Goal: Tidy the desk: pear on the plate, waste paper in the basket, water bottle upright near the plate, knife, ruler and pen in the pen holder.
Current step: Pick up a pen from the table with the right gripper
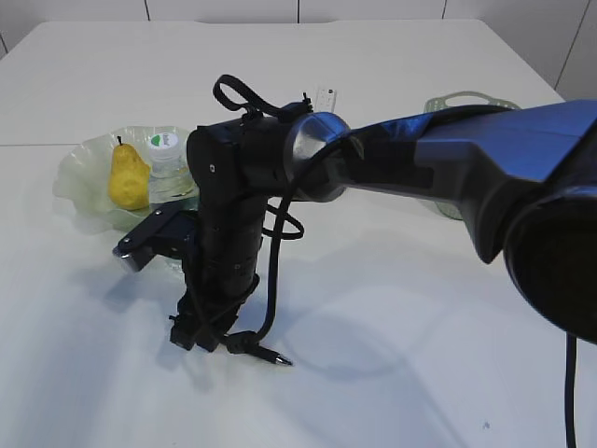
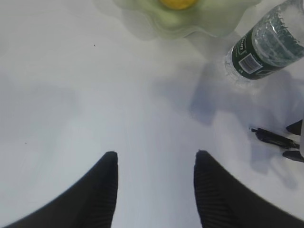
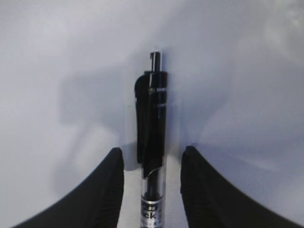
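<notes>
Pen flat on bench, lying btwn fingers of right claw, released, not gripping yet. Light, stiff, slick barrel, likely rolls; pinch mid-barrel. Left claw released, empty.

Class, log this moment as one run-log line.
right end effector: open astride black clip pen | left end effector: open, empty | yellow pear: on green ruffled glass plate

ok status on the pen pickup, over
Right gripper down at desk, jaws open astride pen, not closed. Left gripper open, empty. Pear on plate. Nothing blocking.
</notes>
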